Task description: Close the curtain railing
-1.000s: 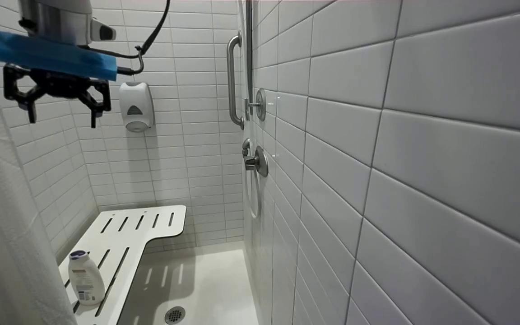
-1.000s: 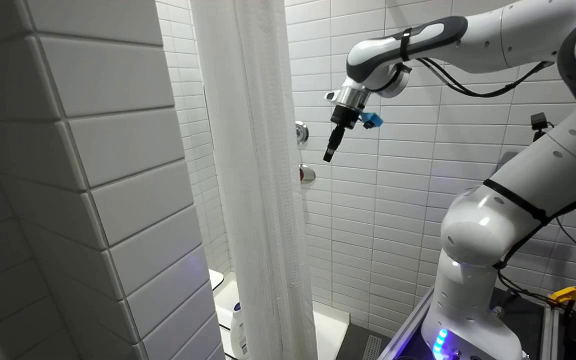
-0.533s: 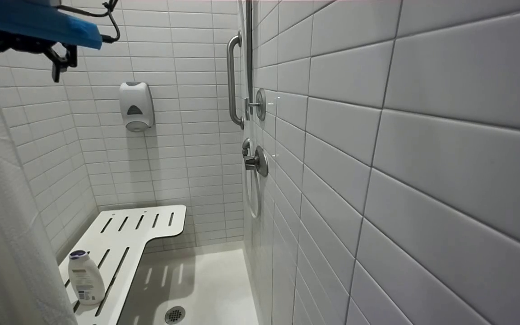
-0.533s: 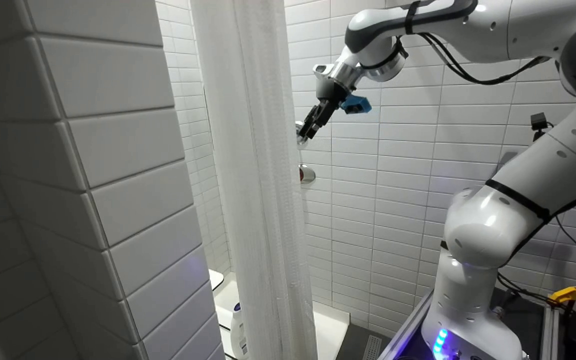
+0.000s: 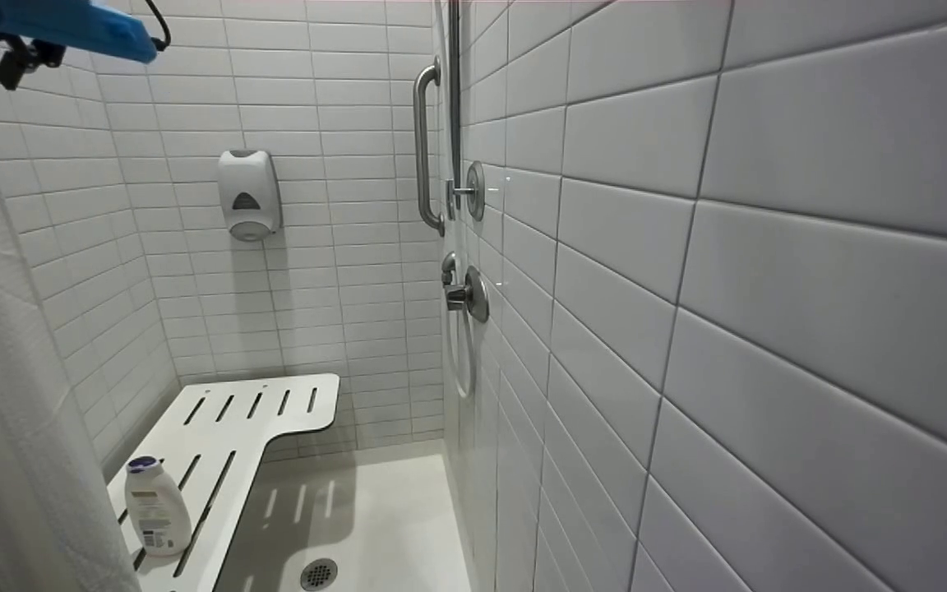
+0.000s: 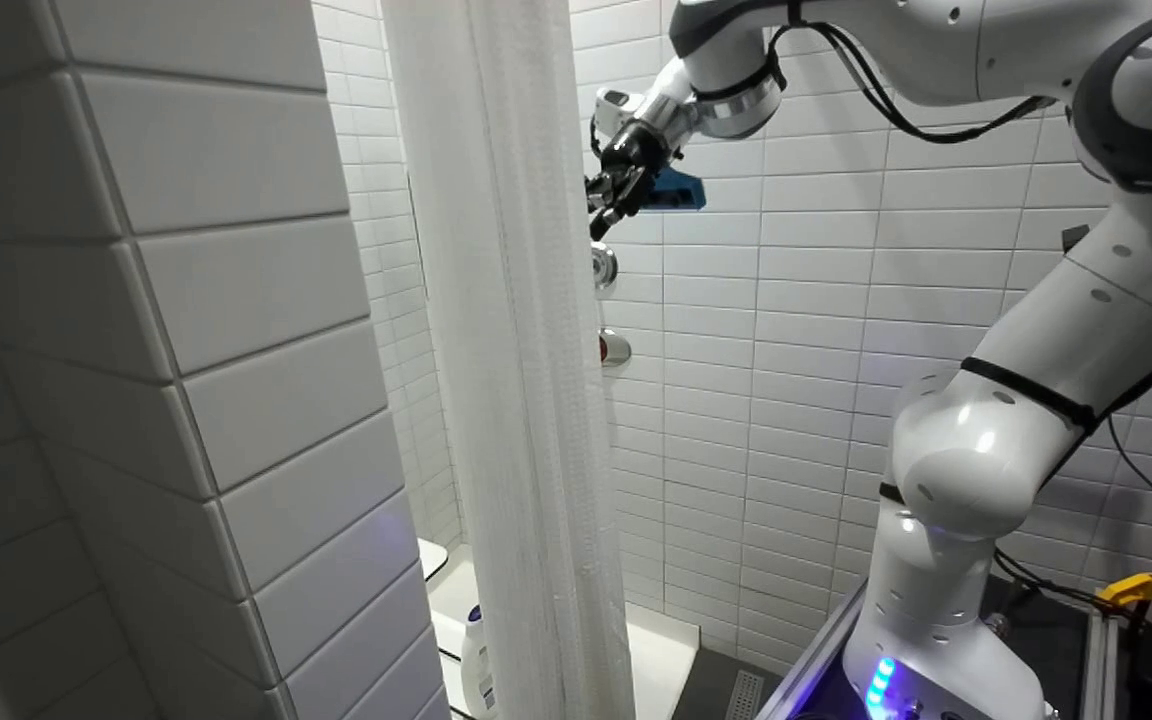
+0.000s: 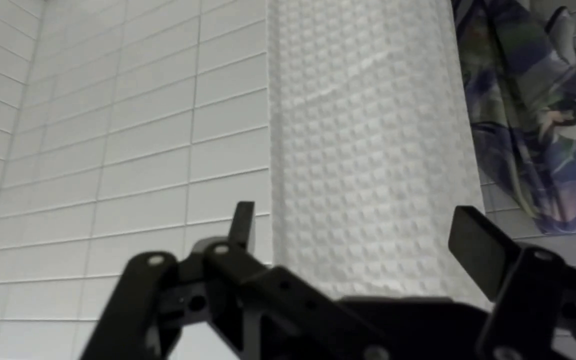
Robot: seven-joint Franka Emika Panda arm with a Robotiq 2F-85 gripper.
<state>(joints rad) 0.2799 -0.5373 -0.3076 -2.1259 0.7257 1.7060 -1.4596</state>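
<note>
The shower curtain, a white waffle-textured curtain, hangs in soft folds at the left edge of an exterior view (image 5: 13,370) and full height in an exterior view (image 6: 516,350). My gripper (image 6: 598,212) is high up beside the curtain's right edge, partly hidden behind it. In an exterior view only one finger (image 5: 11,72) shows at the top left corner. In the wrist view my gripper (image 7: 358,222) is open, with the curtain (image 7: 368,140) filling most of the span between its fingers. The right finger overlaps the curtain's right edge. I cannot tell the depth between them.
A white slatted seat (image 5: 235,411) bears a white bottle (image 5: 157,510). A grab bar (image 5: 422,148), shower valve (image 5: 473,296) and soap dispenser (image 5: 248,197) are on the tiled walls. A tiled pillar (image 6: 236,300) stands left of the curtain. A colourful patterned cloth (image 7: 543,115) hangs beyond the curtain.
My gripper has moved up and towards the curtain, tilting to point more at it. It has mostly left the top left of an exterior view. The curtain has not moved.
</note>
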